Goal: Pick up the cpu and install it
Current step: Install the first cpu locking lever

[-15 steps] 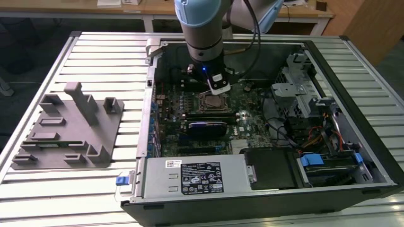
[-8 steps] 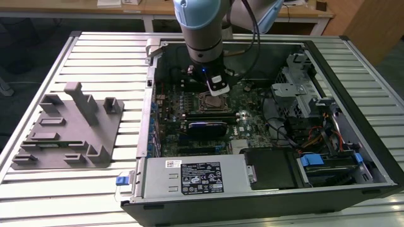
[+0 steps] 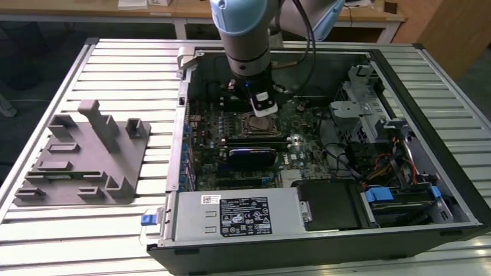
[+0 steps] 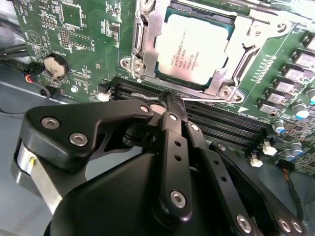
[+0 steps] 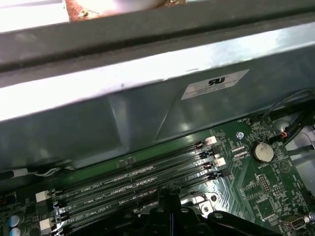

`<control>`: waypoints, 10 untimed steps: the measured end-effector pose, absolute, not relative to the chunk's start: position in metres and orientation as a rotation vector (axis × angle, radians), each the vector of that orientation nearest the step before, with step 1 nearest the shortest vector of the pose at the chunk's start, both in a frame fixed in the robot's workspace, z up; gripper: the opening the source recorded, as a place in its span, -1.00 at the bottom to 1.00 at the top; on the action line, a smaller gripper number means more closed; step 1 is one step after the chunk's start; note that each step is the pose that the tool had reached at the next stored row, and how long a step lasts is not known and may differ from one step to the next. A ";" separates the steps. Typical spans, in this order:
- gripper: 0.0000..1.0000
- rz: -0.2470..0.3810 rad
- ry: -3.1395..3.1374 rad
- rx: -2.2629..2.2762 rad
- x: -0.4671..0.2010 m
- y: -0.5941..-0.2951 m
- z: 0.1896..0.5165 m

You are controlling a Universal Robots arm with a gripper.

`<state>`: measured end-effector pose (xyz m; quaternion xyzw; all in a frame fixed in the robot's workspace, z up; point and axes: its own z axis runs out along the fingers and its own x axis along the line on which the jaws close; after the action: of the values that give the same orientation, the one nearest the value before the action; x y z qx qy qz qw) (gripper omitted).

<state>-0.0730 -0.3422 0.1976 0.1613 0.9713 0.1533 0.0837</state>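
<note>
The cpu (image 4: 193,48), a flat silvery square chip, lies inside the motherboard socket (image 4: 147,49), with the socket's metal frame around it. My gripper (image 4: 170,101) hovers just beside the socket, over the black memory slots (image 4: 221,125). Its fingertips are pressed together and hold nothing. In the exterior view the gripper (image 3: 265,110) hangs from the arm inside the open computer case, right above the socket (image 3: 257,125). The shut fingertips (image 5: 170,196) show against the memory slots (image 5: 138,182) in the first wrist view.
The open computer case (image 3: 322,241) lies on a slatted metal table (image 3: 115,69). A grey fixture (image 3: 84,155) stands at the exterior view's left. Cables and drive bays (image 3: 383,144) fill the case's right side. The case wall (image 5: 147,108) rises close behind the memory slots.
</note>
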 end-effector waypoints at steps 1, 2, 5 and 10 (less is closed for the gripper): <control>-0.79 0.457 2.897 0.487 -0.073 -0.342 0.197; -0.79 0.456 2.896 0.493 -0.073 -0.341 0.197; -0.79 0.455 2.891 0.511 -0.073 -0.340 0.197; -0.79 0.449 2.875 0.567 -0.073 -0.339 0.197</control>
<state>-0.0730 -0.3392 0.1967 0.1906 0.9660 0.1508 0.0883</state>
